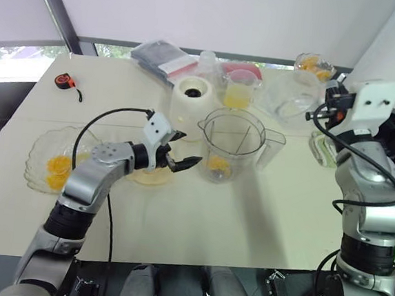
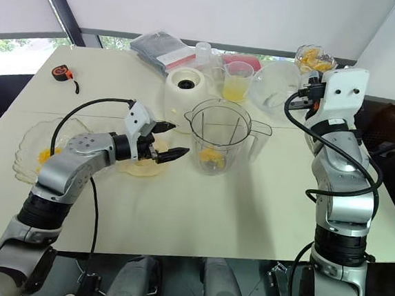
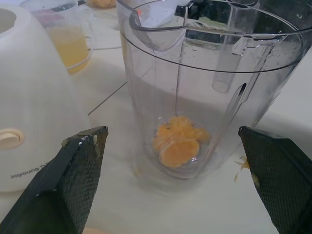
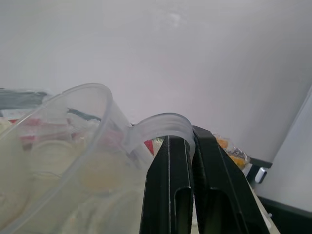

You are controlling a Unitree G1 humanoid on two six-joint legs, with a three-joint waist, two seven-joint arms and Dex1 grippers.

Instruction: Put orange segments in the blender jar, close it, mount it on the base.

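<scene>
Clear ribbed blender jar point(image 1: 231, 145) with orange segments point(image 3: 179, 141) at bottom

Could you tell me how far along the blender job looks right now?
Partly done: some orange segments already lie at the bottom of the blender jar. The left gripper hovers open beside the jar. More segments wait in the glass bowl. The jar has no lid on and stands on the table, not on the base.
</scene>
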